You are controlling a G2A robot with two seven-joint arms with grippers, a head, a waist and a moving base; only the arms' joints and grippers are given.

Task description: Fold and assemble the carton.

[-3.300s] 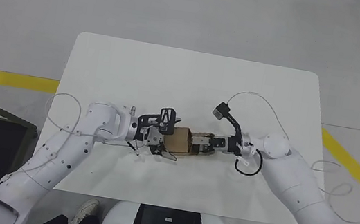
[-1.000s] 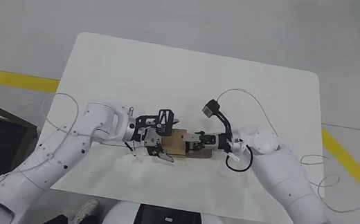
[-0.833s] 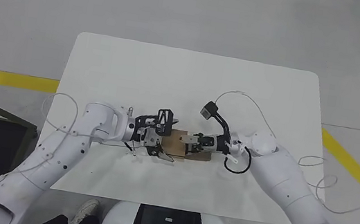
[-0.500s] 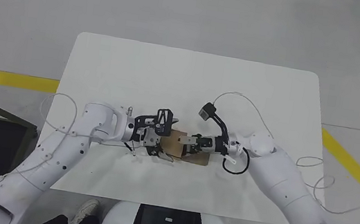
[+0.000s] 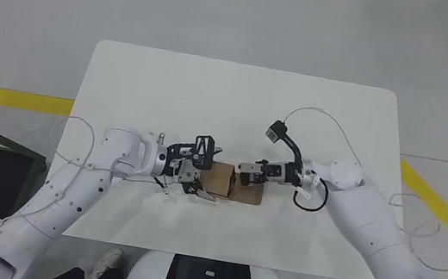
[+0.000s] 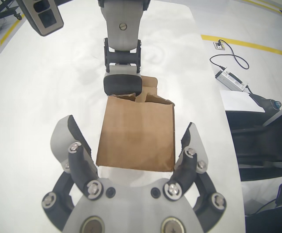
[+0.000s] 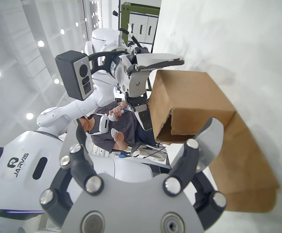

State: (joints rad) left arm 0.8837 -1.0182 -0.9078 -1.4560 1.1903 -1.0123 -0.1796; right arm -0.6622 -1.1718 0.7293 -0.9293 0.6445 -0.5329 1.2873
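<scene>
Meeting at the table's [image 5: 171, 88] middle, both arms stretch low — left gripper [image 6: 130, 124] spread wide, flanking one end of the carton [image 5: 234, 189]; right gripper [image 7: 144, 128] also spread, gripping nothing, one finger against the opposite, open end.

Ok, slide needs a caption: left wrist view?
Open left gripper flanks the carton; right gripper at its far end.

We see the carton [image 5: 222, 179] hemmed in at both ends: our left gripper [image 6: 130, 124], fingers spread, straddles one end, our right gripper [image 5: 244, 170] meets the other. Broad table [image 5: 239, 98] surface lies beyond for passing.
</scene>
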